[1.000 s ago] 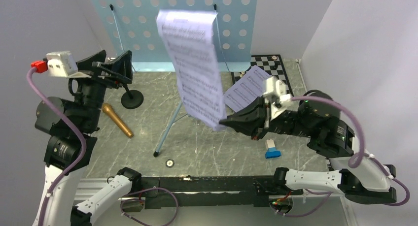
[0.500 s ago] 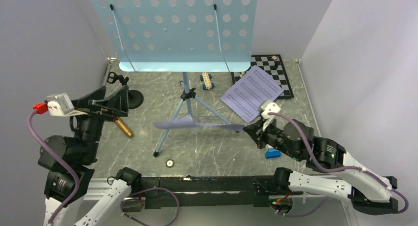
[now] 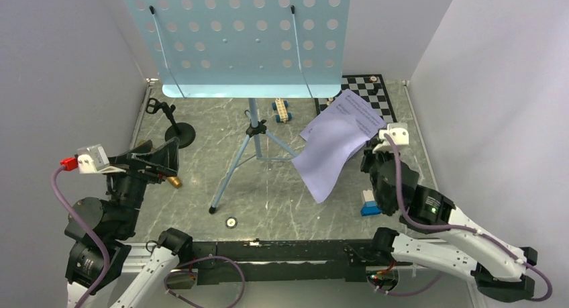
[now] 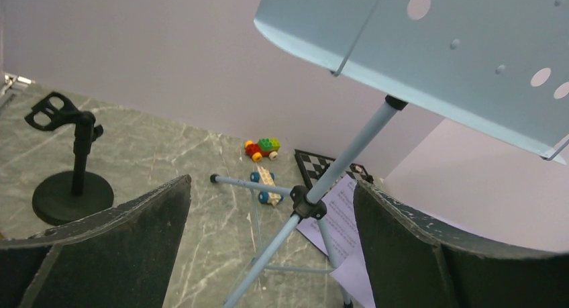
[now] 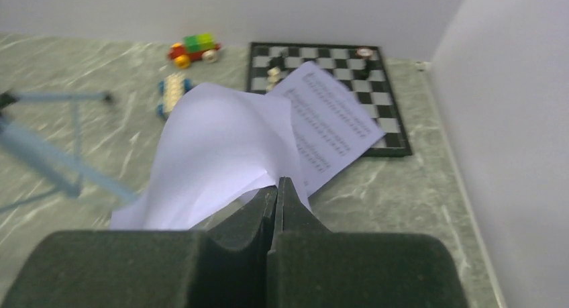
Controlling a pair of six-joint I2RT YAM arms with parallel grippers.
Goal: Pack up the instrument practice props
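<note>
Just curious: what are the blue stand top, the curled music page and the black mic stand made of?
The blue stand top looks like painted sheet metal: thin, flat, punched holes, satin sheen. The curled music page is paper: it bends limply. The black mic stand is matte; metal or plastic, cannot tell.

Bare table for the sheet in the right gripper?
Near strip of grey marbled table, between front foot of light-blue tripod music stand and blue-and-white block. Also between black round-based mic stand and tripod pole. Crowded at back: colourful toy brick car, black-and-white chessboard, printed page.
</note>
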